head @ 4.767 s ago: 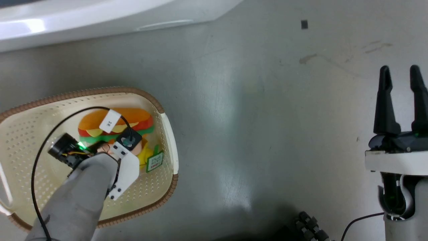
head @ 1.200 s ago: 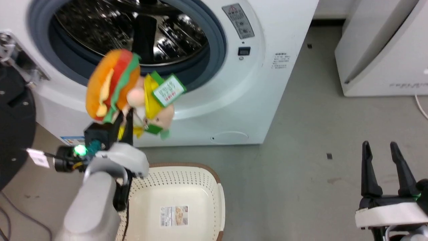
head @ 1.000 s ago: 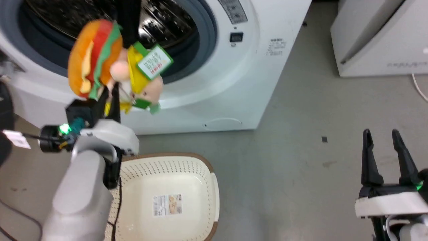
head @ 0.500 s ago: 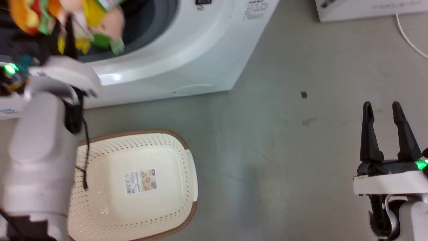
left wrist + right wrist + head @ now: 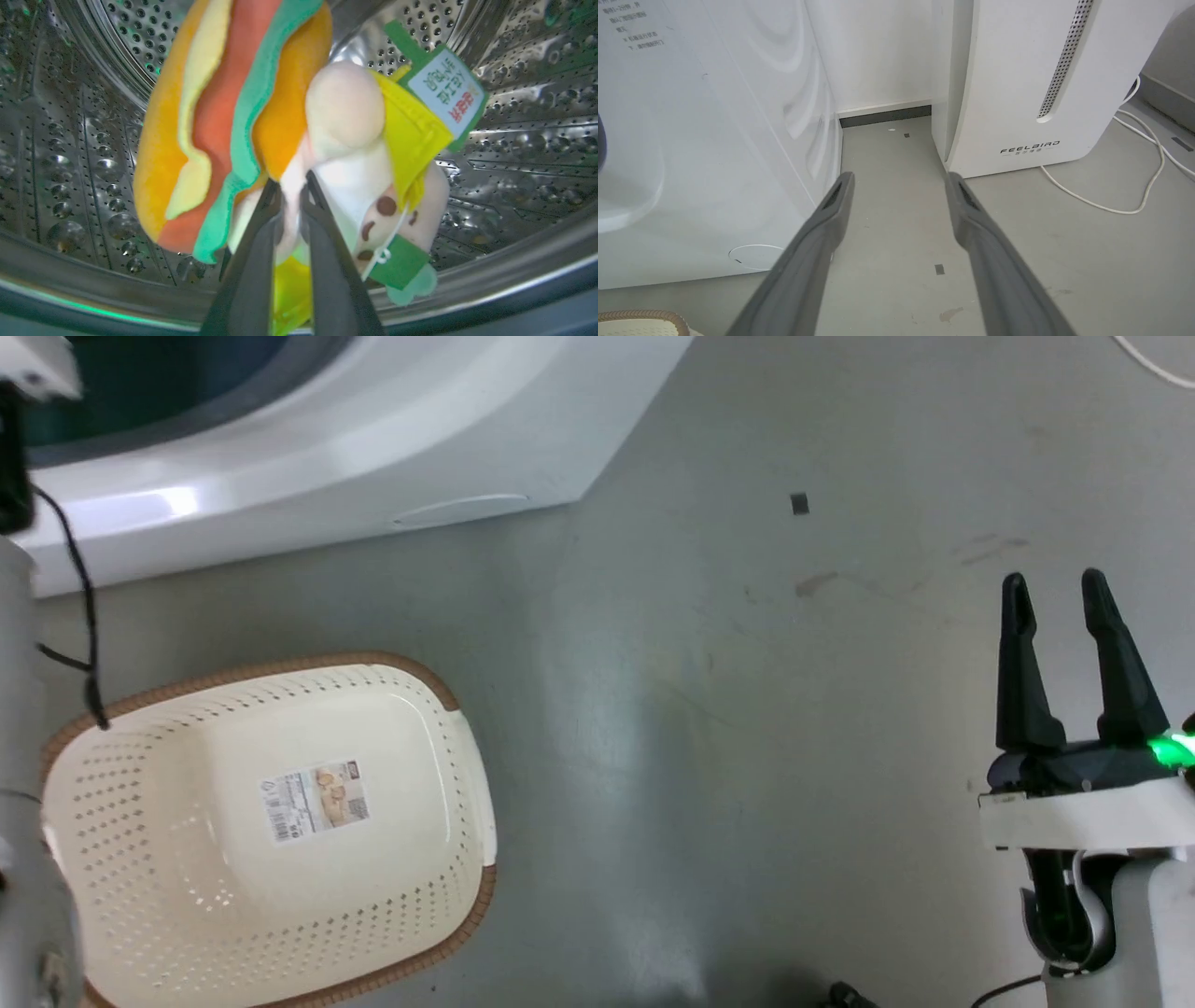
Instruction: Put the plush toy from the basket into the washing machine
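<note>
Fingers (image 5: 252, 270) of the left gripper (image 5: 292, 182) clamp the plush toy (image 5: 224, 116) by its pale middle inside the washing machine (image 5: 70, 140), the basket (image 5: 401, 859) empty on the floor (image 5: 747, 756). Letting go well past the drum rim (image 5: 490, 275) should keep it from rolling out. The right gripper (image 5: 1053, 581) idles, fingers apart.

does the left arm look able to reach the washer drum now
Likely yes: the left tool, shut on the plush toy, points into the drum of the washing machine, whose wall surrounds the toy; nothing blocks it.
</note>
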### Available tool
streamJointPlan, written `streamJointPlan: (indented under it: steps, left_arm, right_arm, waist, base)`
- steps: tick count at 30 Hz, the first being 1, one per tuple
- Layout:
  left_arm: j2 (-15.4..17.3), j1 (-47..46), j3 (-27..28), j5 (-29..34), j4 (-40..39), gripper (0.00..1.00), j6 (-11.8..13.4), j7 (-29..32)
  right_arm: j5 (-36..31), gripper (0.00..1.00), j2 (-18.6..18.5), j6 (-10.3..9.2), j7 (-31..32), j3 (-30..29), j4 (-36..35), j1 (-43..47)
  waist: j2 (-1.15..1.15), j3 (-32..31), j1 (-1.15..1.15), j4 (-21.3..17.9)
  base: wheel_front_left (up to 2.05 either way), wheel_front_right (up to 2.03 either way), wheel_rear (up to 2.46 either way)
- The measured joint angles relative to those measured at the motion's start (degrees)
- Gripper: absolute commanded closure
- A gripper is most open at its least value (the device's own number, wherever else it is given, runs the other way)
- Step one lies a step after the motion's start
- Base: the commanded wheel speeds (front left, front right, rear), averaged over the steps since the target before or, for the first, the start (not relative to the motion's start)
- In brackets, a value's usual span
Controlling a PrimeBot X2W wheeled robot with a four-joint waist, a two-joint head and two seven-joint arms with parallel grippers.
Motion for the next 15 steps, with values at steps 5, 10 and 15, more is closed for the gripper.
streamJointPlan:
  steps: [5,10,15]
  left_arm:
    - [1.32,-3.70,0.29,0.14,2.11,1.00,-0.02,0.00]
    - [1.98,-5.17,0.05,0.77,3.82,0.00,0.13,-0.01]
    - [1.79,-5.28,0.15,0.75,4.08,0.00,0.13,-0.01]
  right_arm:
    - [0.36,0.00,0.00,0.00,0.00,0.22,-0.04,-0.60]
    - [0.66,0.00,0.00,0.00,0.00,0.40,-0.01,-0.75]
    - [0.60,0.00,0.00,-0.01,0.00,0.41,0.02,-0.79]
  waist:
    - [0.00,1.97,0.00,-1.17]
    - [0.00,2.56,0.00,-1.63]
    - [0.00,2.18,-0.01,-1.03]
  base:
    - [0.00,0.00,0.00]
    - [0.00,0.00,0.00]
    - [0.00,0.00,0.00]
